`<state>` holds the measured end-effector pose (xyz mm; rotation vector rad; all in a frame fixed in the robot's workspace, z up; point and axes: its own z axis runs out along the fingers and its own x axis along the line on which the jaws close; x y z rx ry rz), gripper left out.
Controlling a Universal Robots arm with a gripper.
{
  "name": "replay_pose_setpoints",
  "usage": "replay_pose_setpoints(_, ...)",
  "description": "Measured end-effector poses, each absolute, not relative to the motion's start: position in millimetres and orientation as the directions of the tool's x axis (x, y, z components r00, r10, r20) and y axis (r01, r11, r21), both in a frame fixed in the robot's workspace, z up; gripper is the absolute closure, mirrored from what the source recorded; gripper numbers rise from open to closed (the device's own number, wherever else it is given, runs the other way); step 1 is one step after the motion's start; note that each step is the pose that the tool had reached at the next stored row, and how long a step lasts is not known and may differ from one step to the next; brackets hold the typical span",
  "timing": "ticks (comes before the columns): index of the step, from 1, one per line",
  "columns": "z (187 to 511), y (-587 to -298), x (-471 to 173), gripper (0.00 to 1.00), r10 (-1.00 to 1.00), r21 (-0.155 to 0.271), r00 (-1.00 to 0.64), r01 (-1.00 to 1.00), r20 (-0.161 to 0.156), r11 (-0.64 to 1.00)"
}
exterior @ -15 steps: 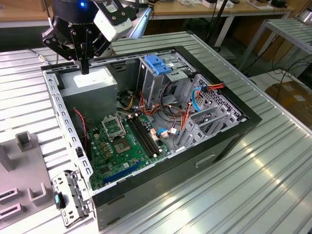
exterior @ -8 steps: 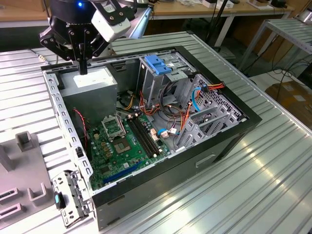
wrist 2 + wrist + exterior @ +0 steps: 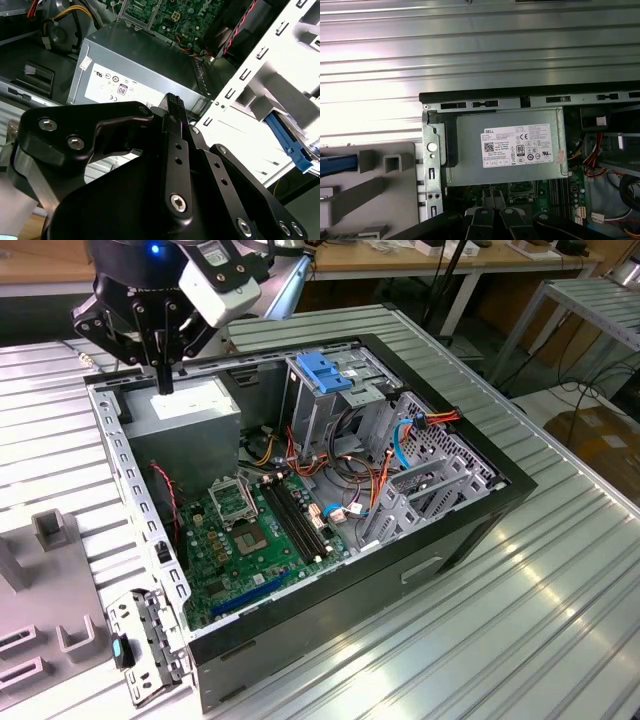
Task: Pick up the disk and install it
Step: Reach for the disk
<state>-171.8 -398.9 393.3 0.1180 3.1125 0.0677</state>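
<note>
Gripper (image 3: 163,386), upper left in the exterior view, is closed and empty above the power supply (image 3: 195,408); descending, it may hit the case wall (image 3: 117,445)

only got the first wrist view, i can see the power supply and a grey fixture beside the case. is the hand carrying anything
Observer: No. In the exterior view the hand hangs over the power supply, shut, with nothing in it.
Operator: ok and where's the drive cage from there
Observer: In the exterior view the silver cage stands mid-case, to the exterior view's right of the hand, with a light-blue plate on top.
</note>
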Motion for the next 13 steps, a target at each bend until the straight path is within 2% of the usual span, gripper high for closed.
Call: replay_pose_setpoints(13, 393.3, -398.9, -178.5, 0.89, 0.076, 0.044, -0.997, 0.075, -0.024, 0.996)
